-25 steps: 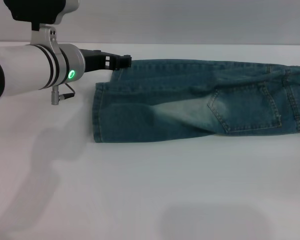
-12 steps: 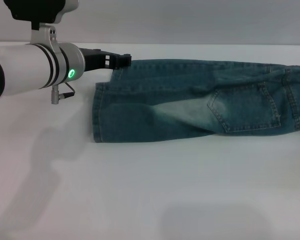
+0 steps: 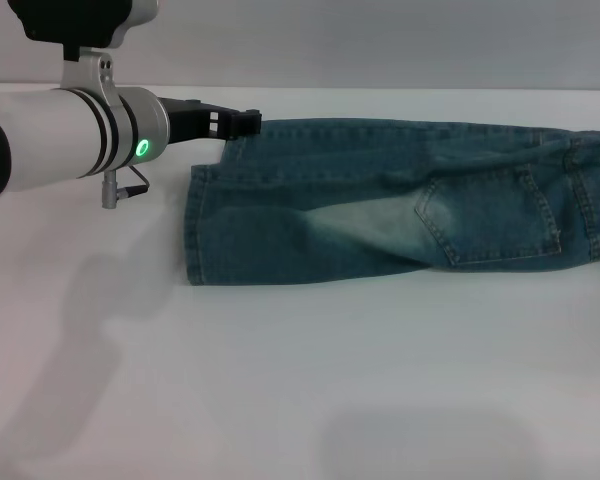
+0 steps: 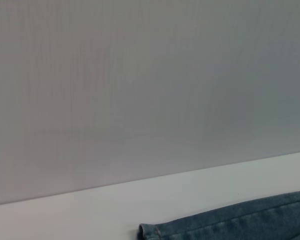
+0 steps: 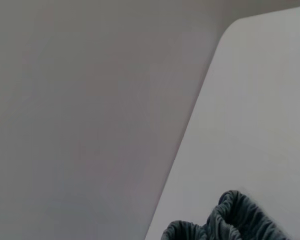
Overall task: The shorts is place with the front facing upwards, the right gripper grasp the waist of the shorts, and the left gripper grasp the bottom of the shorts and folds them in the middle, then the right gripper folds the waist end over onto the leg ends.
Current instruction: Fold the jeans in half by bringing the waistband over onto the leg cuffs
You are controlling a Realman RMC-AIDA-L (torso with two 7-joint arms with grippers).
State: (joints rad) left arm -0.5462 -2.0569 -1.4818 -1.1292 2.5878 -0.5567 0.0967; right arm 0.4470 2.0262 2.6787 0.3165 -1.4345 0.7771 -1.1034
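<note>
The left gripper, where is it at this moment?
In the head view, the left gripper is on the left, at the far corner of the shorts' leg ends.

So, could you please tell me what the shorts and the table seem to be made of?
The shorts look like blue-green denim: woven, matte, with a pale faded patch and contrast-stitched pocket. The table appears to be a smooth white surface, perhaps laminate or painted board; its faint sheen leaves that open.
</note>
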